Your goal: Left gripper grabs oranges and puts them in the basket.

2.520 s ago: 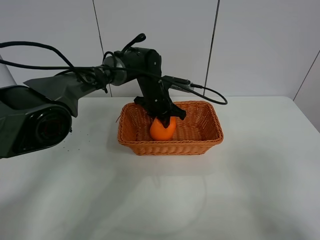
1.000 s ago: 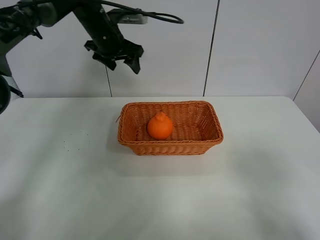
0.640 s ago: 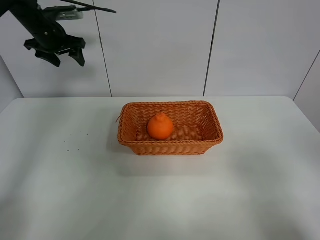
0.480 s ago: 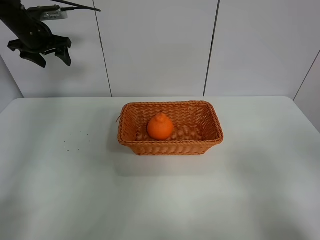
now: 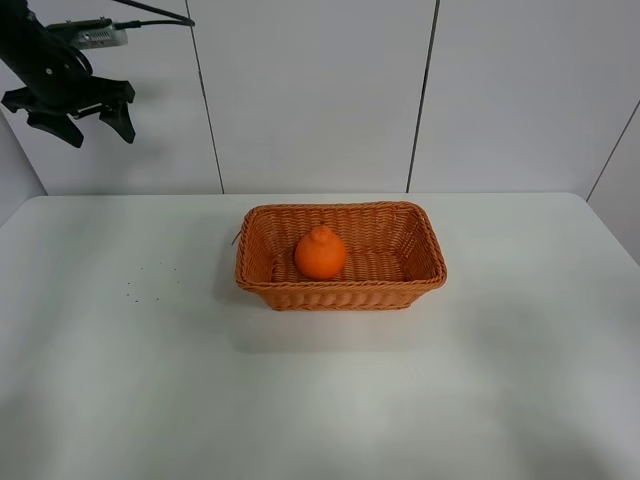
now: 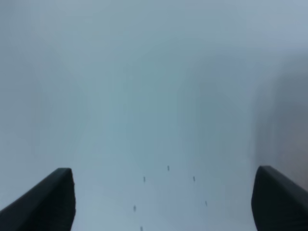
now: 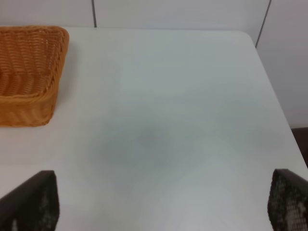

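Observation:
The orange (image 5: 321,253), round with a knobby top, lies inside the wicker basket (image 5: 420,268) at the middle of the white table, toward the basket's left half. My left gripper (image 5: 72,115) hangs high at the far upper left, well away from the basket, with its dark fingers spread and empty. In the left wrist view its two fingertips (image 6: 53,197) stand wide apart over blurred white table. My right gripper (image 7: 159,211) shows only two wide-apart fingertips (image 7: 33,199), open and empty; a corner of the basket (image 7: 26,72) lies beyond them.
The white table (image 5: 150,380) carries only the basket. A few tiny dark specks (image 5: 150,280) mark it left of the basket. Grey panelled wall (image 5: 500,90) stands behind. The table's right edge (image 7: 274,96) shows in the right wrist view.
The left gripper let go of the orange in the basket, rose, and swung far up and to the left. The orange and basket stay still.

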Robot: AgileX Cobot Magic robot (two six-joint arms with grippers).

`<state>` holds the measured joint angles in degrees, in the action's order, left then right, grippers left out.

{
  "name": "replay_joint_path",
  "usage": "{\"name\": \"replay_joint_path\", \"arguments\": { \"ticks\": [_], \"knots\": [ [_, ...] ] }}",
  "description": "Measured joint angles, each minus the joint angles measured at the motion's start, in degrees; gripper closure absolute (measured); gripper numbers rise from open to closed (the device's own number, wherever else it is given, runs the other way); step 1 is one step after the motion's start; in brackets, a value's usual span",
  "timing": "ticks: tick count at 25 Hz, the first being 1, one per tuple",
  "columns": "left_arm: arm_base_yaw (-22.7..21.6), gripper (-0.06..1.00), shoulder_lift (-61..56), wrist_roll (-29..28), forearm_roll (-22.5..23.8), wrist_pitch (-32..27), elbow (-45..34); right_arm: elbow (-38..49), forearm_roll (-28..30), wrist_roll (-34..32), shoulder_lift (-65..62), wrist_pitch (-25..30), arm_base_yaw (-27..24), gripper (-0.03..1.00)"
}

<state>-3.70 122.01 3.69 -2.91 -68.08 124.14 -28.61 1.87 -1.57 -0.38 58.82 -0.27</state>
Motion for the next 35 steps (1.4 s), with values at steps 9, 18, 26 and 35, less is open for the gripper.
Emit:
{"name": "replay_joint_path", "arguments": {
  "ticks": [9,18,26,35],
  "knots": [
    [0.19,0.09,-24.57,-0.85,-0.05,0.0,-25.76,0.0,0.0,0.0,0.0,0.0,0.0,0.27],
    [0.19,0.09,-59.39,-0.87,0.2,0.0,-57.24,0.0,0.0,0.0,0.0,0.0,0.0,0.27],
    [0.19,0.09,-86.54,-1.3,0.89,2.26,-81.93,0.0,0.0,0.0,0.0,0.0,0.0,0.27],
    [0.19,0.09,-107.84,-1.36,1.13,6.99,-95.84,0.0,0.0,0.0,0.0,0.0,0.0,0.27]
  ]
}}
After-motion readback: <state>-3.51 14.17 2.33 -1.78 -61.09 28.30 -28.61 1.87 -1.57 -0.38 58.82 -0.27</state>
